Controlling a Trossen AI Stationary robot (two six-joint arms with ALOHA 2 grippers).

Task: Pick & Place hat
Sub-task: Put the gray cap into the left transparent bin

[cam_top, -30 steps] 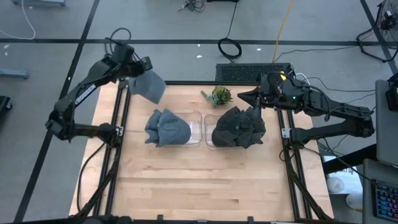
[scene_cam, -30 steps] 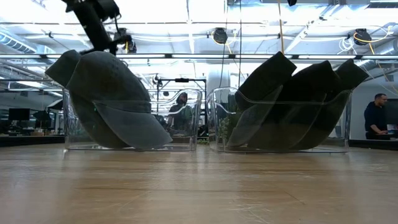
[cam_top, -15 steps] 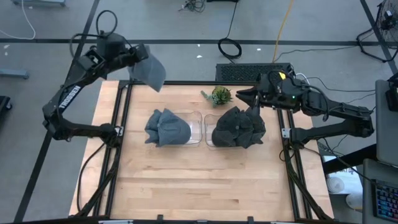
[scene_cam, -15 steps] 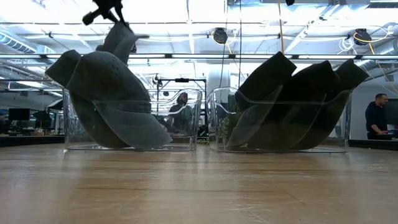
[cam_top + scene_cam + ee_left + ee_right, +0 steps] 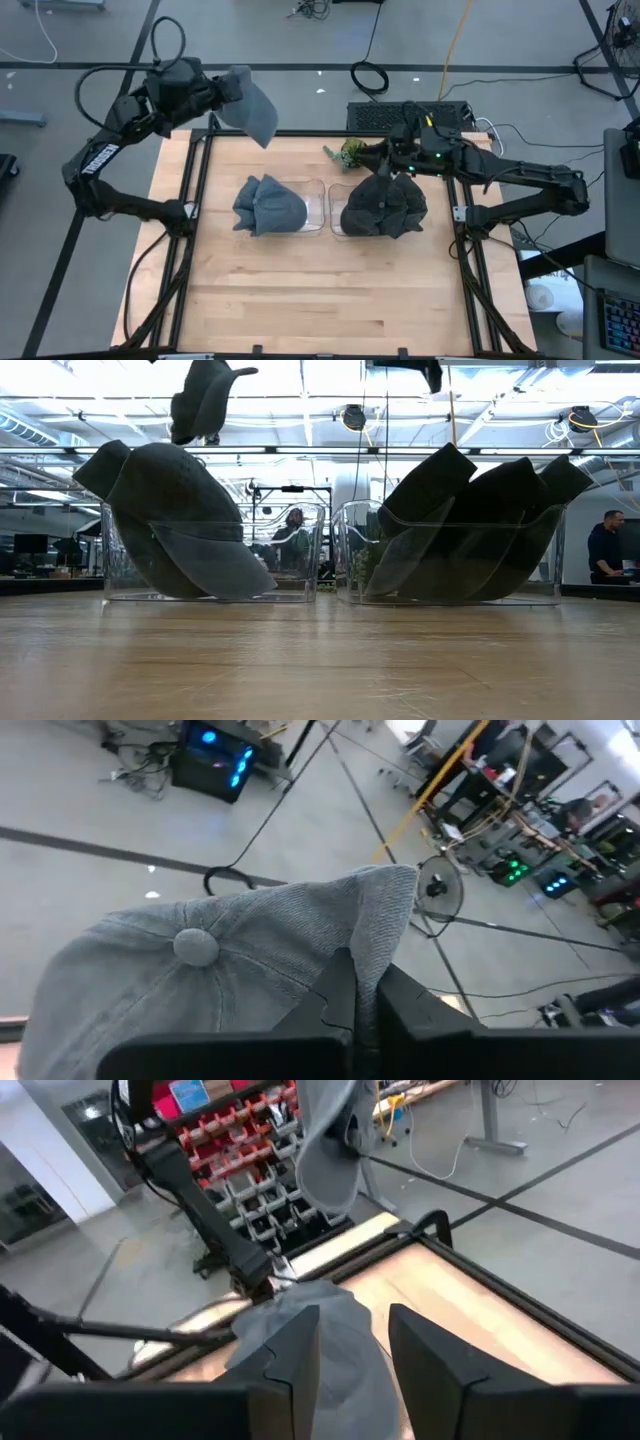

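My left gripper (image 5: 215, 95) is shut on a grey cap (image 5: 248, 106), high over the table's far left corner. The cap also shows at the top of the low view (image 5: 205, 400) and in the left wrist view (image 5: 220, 970). A clear bin (image 5: 316, 205) at the middle left holds grey-blue hats (image 5: 268, 205). A second clear bin (image 5: 336, 215) to its right holds dark hats (image 5: 383, 205). My right gripper (image 5: 372, 160) is open and empty over the far edge of the dark hats. My left gripper pinches the cap's edge (image 5: 368, 945) between its two fingers, beside the flap that sticks up there. The cap's top button (image 5: 195, 946) faces the wrist camera. The cap is lifted clear and hangs below the fingers, well above the left bin.
A small green plant (image 5: 352, 152) stands on the table's far edge beside my right gripper. A black frame (image 5: 200, 180) runs along the table's sides. The near half of the wooden table (image 5: 320, 290) is bare. People show in the room behind (image 5: 603, 545).
My left gripper has gone up and a little toward the table's far right with the grey cap, which now hangs higher above the left bin. My right gripper has gone toward the table's left, over the far edge of the dark hats.
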